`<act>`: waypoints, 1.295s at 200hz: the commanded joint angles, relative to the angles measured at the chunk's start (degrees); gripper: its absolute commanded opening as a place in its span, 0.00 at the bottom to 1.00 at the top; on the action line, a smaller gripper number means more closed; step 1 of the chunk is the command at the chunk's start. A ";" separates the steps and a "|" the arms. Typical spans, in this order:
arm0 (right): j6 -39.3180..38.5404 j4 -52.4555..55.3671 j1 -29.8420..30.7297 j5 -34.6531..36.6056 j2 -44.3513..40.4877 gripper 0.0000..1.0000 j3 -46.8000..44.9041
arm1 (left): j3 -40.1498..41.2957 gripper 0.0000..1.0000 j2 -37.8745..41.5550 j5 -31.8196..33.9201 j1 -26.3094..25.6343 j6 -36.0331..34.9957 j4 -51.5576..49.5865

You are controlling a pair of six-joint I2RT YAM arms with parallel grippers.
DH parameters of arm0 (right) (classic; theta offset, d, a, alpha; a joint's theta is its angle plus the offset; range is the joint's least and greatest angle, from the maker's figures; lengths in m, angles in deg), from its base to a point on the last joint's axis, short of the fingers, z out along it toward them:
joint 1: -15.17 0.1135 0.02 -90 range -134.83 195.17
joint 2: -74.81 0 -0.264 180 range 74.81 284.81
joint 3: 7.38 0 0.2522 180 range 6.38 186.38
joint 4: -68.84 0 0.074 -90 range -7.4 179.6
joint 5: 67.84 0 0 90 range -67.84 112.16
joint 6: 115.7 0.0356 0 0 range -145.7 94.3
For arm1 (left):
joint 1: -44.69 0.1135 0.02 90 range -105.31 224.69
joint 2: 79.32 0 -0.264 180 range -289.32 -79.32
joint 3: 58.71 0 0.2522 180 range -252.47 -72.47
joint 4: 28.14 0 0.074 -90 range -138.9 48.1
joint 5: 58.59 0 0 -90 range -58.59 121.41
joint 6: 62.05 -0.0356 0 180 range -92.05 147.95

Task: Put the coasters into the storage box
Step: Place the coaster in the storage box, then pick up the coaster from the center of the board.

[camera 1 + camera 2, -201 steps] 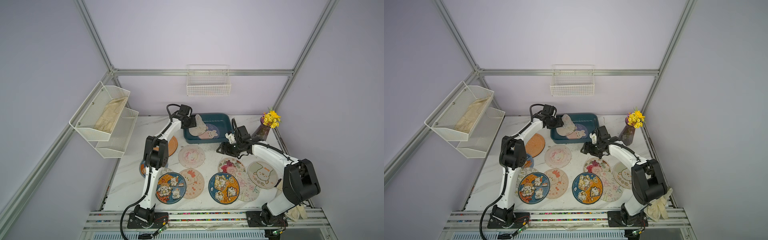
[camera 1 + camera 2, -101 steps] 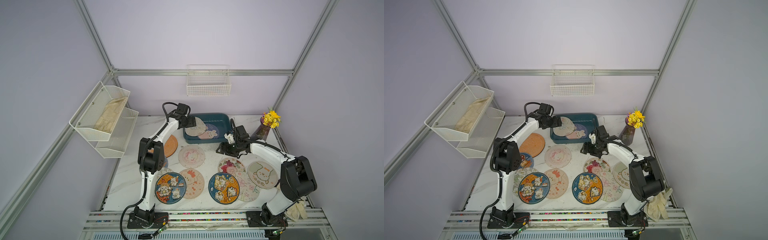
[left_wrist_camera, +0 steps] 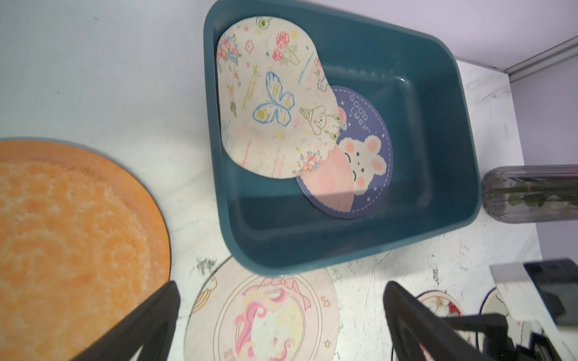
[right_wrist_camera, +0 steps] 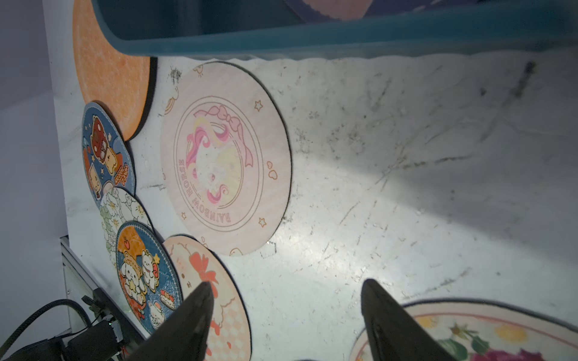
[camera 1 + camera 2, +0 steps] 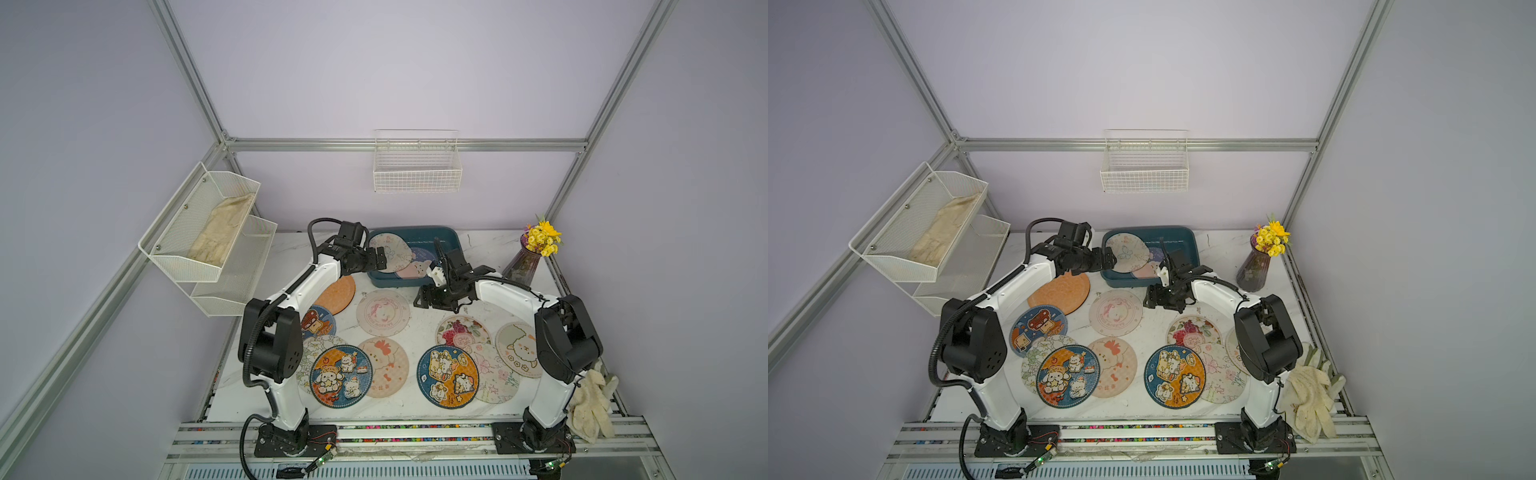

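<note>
At the far left hung a white mesh shelf (image 5: 208, 249) with a beige cloth (image 5: 222, 232) in its upper tier. On the marble desk (image 5: 419, 336) beside it lay the plain orange coaster (image 5: 336, 294), a navy bear coaster (image 5: 318, 325) and a white floral coaster (image 5: 313, 351) partly under a navy-orange puppy coaster (image 5: 341, 376). Next came a pink bow coaster (image 5: 386, 365) and the pink Rainbow Horse coaster (image 5: 383, 312).

The left hand (image 5: 379, 259) hovered at the left rim of the teal storage box (image 5: 451, 239), its fingers spread wide and empty. Inside the box, a cream butterfly coaster (image 3: 272, 103) leaned on the left wall. It overlapped a navy bunny coaster (image 3: 362, 156) lying flat on the floor.

The right hand (image 4: 287, 283) hung over bare desk just in front of the box, between the Rainbow Horse coaster and a rose coaster (image 5: 463, 334). Its fingers were apart, holding nothing.

Further right lay a navy-orange kitten coaster (image 5: 448, 376), a pale flower coaster (image 5: 496, 376) and a cream sheep coaster (image 5: 517, 349). A vase of yellow flowers (image 5: 530, 257) stood at the back right, and pale gloves (image 5: 590, 403) lay at the front right edge.
</note>
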 commanded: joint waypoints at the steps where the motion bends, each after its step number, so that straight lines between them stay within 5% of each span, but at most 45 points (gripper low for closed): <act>1: -1.00 0.86 2.00 2.13 2.84 0.76 2.79 | 8.80 1.00 5.88 -2.59 0.52 0.74 3.98; 99: -0.90 0.90 5.41 6.81 9.89 0.76 8.21 | 28.16 0.97 9.59 -6.90 1.96 1.07 11.26; 259: 0.45 3.58 6.69 10.21 16.88 0.72 14.48 | 25.23 0.66 0.04 -3.52 2.14 -0.82 10.17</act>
